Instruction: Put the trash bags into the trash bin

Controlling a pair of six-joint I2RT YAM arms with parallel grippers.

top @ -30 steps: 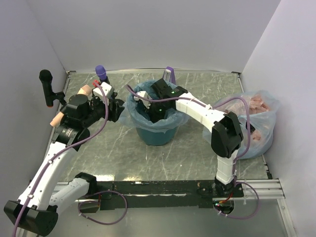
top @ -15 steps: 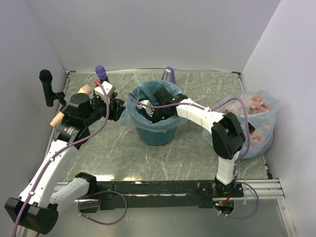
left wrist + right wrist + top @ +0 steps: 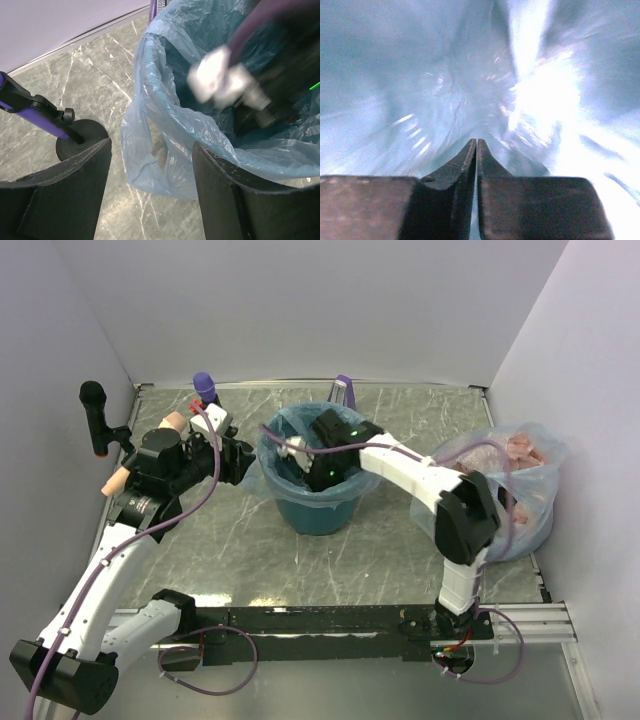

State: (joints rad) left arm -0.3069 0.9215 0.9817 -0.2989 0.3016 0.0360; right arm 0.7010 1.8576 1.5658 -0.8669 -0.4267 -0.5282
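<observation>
The teal trash bin stands mid-table, lined with the pale-blue trash bag, whose edge folds out over the rim. My right gripper reaches down inside the bin. In the right wrist view its jaws are shut to a thin slit, tips against the crinkled bag all around them. My left gripper hovers just left of the bin, open. In the left wrist view the bag's hanging fold lies between the wide-apart jaws of the left gripper, untouched.
A clear bag stuffed with pink items sits at the right wall. A purple-topped stand and a black mic-like post stand at the back left, the stand's black base close to my left finger. A purple object stands behind the bin.
My right gripper has shifted inside the bin, pressing the bag lining about. The left arm has barely moved and stays open beside the bin.
</observation>
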